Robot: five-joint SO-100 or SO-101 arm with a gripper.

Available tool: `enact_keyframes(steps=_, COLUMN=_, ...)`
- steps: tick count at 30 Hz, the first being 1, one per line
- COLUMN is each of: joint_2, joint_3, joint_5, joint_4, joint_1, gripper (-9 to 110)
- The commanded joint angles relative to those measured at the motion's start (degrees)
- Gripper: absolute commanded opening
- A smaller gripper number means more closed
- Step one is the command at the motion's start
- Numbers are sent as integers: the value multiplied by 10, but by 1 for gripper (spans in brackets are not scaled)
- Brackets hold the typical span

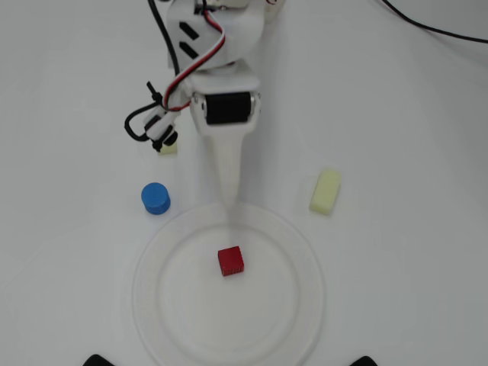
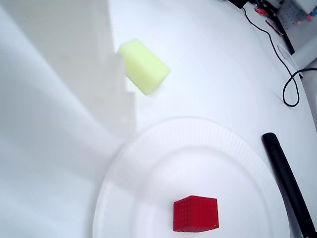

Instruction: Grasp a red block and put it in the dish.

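white table [image 1: 412,114]: only overhead shows blue cylinder [image 1: 155,198].

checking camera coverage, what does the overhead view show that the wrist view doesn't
Only the overhead view shows the blue cylinder, a second yellow block half hidden beside the arm, and the arm's body.

Only the wrist view shows a black bar right of the dish and the ribs of the dish rim.

Both show the red block lying in the dish, a yellow block outside it, and a white finger.
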Motion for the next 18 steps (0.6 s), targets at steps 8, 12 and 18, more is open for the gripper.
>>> enact_keyframes(steps=8, joint_2=499, joint_3=348, joint_5=4, joint_4=60, joint_1=38, gripper=34)
enact_keyframes(steps=12, joint_2=678, joint_3=481, joint_5=7, joint_4=115, joint_1=53, gripper=34)
enact_keyframes(steps=18, joint_2=879, joint_3=633, joint_5=-7, joint_4=199, joint_1=76, gripper=33)
